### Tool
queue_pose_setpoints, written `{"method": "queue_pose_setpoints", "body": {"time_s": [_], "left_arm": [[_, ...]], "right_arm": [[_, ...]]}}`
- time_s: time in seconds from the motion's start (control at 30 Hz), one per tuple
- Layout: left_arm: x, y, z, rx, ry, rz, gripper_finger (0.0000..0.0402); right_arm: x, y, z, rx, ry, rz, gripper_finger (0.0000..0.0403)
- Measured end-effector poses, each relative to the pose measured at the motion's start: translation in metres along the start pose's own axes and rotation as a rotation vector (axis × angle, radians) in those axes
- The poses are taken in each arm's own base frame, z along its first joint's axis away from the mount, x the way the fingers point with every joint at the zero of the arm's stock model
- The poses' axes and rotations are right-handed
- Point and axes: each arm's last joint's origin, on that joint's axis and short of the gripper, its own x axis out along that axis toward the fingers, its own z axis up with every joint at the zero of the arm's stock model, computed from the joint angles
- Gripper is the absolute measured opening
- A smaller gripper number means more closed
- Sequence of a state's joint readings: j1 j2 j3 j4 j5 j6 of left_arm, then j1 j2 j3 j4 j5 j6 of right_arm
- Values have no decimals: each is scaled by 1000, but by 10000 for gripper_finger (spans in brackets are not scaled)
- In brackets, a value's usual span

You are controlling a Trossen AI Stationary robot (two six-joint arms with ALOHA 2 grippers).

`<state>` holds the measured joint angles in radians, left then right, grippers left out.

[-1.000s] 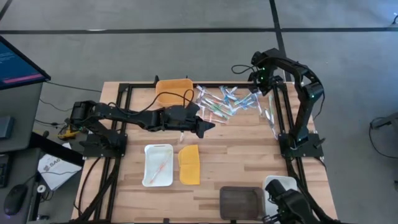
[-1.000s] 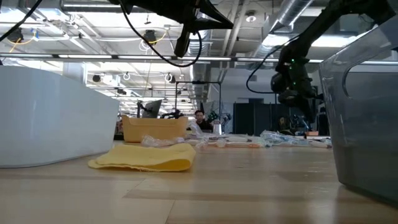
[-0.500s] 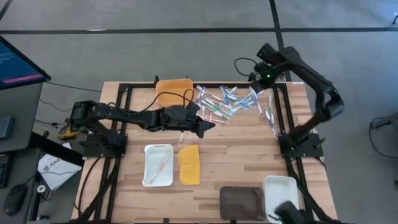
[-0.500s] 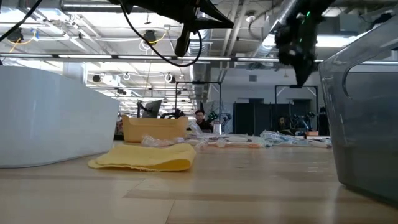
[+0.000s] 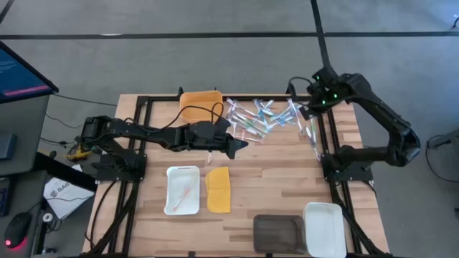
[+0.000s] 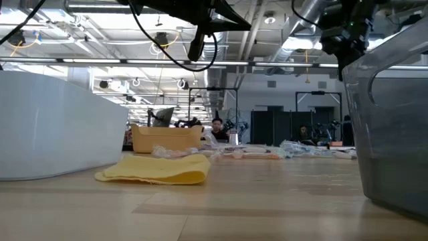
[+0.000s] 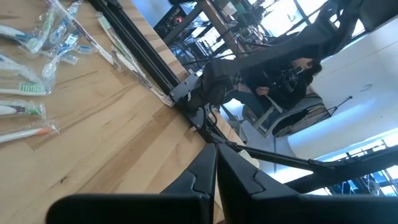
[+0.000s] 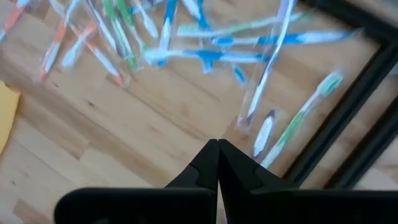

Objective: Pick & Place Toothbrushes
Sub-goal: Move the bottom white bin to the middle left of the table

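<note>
Barely begun: one toothbrush point(image 5: 185, 192) lies in the white tray point(image 5: 172, 175) at seven o'clock. Left gripper point(image 5: 241, 146) hovers mid-table, fingers together, empty — the toothbrush pile point(image 5: 259, 118) waits at one o'clock, right gripper point(image 5: 301, 107) closed above it.

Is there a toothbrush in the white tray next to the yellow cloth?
Yes, in the high view one toothbrush lies inside the white tray, beside the yellow cloth.
</note>
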<state>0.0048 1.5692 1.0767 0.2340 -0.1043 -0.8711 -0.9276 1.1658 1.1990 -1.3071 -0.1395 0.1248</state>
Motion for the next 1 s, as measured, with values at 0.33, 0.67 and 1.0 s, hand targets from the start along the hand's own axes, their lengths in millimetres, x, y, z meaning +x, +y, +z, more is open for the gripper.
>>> {"method": "queue_pose_setpoints", "body": {"time_s": [0.33,0.67,1.0], "left_arm": [[0,-1,0,-5,8,-12,8],[-1,-6,-6,-4,33,-41,8],[-2,-11,-10,-1,37,-56,8]], "right_arm": [[27,1,-38,-7,205,63,0],[-4,31,-114,-19,350,226,0],[-21,45,-153,-27,374,282,0]]}}
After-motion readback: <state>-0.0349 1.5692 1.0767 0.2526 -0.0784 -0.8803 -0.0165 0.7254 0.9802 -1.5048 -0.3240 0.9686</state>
